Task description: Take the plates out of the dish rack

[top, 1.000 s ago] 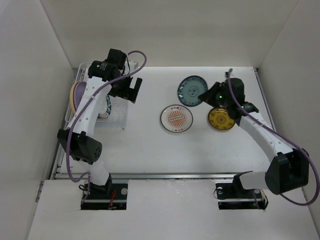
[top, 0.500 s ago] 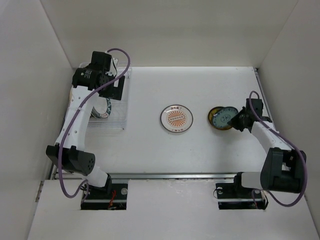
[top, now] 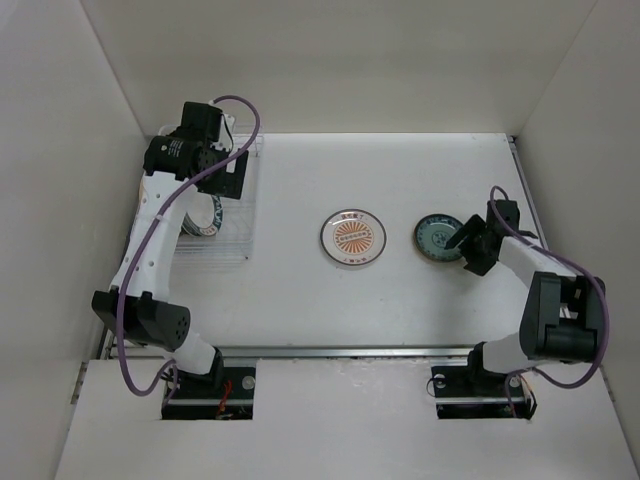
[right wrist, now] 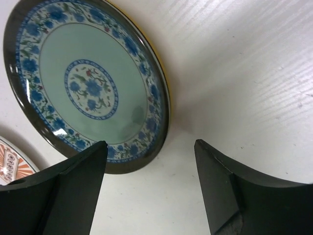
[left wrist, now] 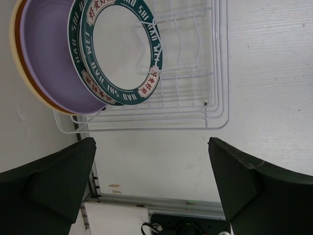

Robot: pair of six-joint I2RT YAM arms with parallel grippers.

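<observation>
The dish rack (left wrist: 195,98) (top: 228,240) stands at the table's left. Several plates stand in it: cream, brown and purple ones (left wrist: 49,63), and two white ones with teal patterned rims (left wrist: 122,49) (top: 213,212). My left gripper (left wrist: 150,142) (top: 232,180) hangs open above the rack, touching nothing. On the right, the teal plate (right wrist: 93,83) (top: 438,238) lies flat on the mustard-yellow plate (right wrist: 163,73), of which only an edge shows. Just right of that stack my right gripper (right wrist: 149,144) (top: 465,245) is low and open, holding nothing. The orange sunburst plate (top: 353,237) (right wrist: 10,161) lies at the table's middle.
White walls close the table in on the left, back and right. A metal rail (top: 350,350) runs along the near edge, with both arm bases on its near side. The rack's right-hand slots (left wrist: 190,44) hold nothing.
My right gripper has opened and let go of the teal plate, which went from tilted to flat on the yellow plate. The left arm swung over the rack, then held still.
</observation>
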